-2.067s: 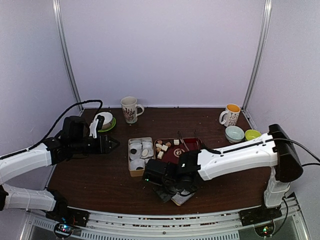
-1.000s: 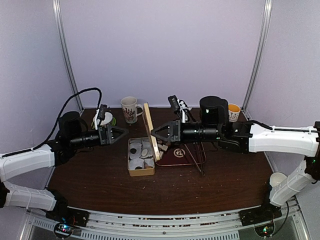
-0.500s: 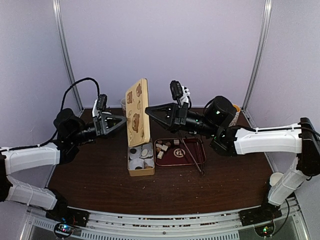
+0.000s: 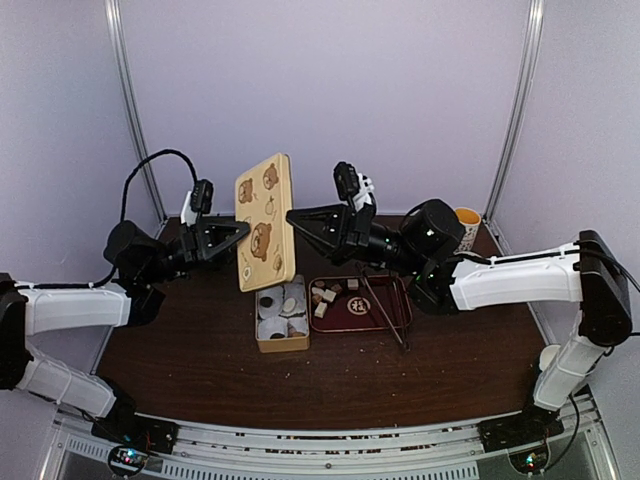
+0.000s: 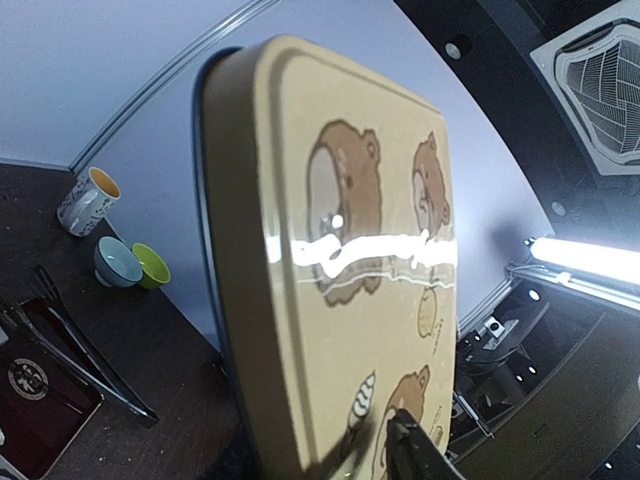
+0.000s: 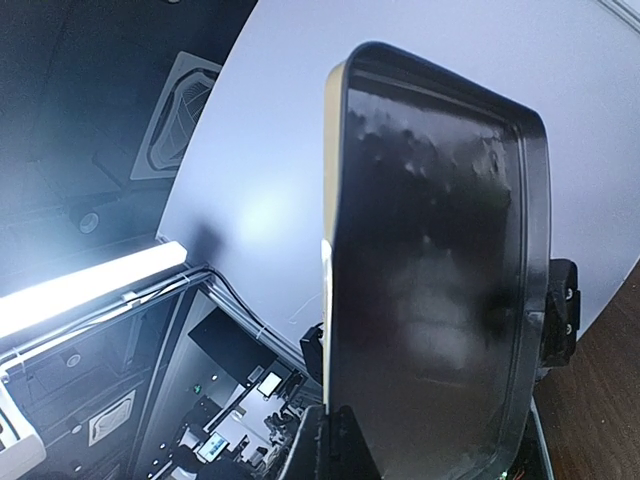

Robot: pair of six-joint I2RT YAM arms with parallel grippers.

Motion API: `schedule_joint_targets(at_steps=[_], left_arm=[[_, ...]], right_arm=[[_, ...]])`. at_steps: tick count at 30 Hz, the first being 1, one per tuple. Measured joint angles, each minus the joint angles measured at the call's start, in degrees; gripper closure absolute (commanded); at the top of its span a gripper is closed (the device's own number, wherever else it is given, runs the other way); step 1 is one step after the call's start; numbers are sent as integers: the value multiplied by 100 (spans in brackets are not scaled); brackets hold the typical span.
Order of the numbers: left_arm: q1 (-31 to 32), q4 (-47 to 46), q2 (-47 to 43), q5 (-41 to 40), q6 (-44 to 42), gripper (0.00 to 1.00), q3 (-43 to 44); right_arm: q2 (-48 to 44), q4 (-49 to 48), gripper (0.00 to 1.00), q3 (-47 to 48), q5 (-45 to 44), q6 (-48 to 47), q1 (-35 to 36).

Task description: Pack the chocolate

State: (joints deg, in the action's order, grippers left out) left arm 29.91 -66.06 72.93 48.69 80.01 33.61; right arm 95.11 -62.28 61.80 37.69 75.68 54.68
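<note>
The chocolate (image 4: 324, 295) is a cluster of small white and tan pieces at the left end of a red tray (image 4: 385, 290). Left of it an open tan box (image 4: 281, 341) holds white paper cups. Its bear-printed lid (image 4: 264, 221) hangs upright in the air above the box. My right gripper (image 4: 291, 214) is shut on the lid's right edge (image 6: 345, 300). My left gripper (image 4: 244, 230) straddles the opposite edge, one finger (image 5: 413, 450) pressed on the printed face (image 5: 340, 260) and the other hidden behind it.
Metal tongs (image 4: 385, 312) lie across the tray. An orange-lined mug (image 4: 466, 218) stands at the back right, with a blue bowl (image 5: 117, 262) and a green bowl (image 5: 152, 266) beside it. A paper cup (image 4: 550, 357) sits at the right edge.
The lid has risen a little and shifted left, carried by the right gripper. The left gripper is closing on its left edge.
</note>
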Motion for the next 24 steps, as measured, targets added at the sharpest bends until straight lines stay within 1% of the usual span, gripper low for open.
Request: schedule_joint_targets(at_steps=[2,4,7,11,16,24], left_arm=[[-26,57,-17,-31,-31,72,-24],[-52,144,-28,-52,-81,77,-42],[-85,205,-28,-59,-157,78,-44],[-90,426,-20,-74,-291,81,-44],[-101,752,90,-144,-520,84,-44],[-136,1207,695,-251,-973,85,-20]], right_arm=[[50,-127,94,-11,7,52,-39],[120,-289,88,-63,4,101,-92],[203,-398,82,-201,-31,125,-243],[291,-354,80,-409,-55,52,-417],[444,-313,80,-575,-61,-17,-542],[1016,-35,80,-671,-127,-144,-717]])
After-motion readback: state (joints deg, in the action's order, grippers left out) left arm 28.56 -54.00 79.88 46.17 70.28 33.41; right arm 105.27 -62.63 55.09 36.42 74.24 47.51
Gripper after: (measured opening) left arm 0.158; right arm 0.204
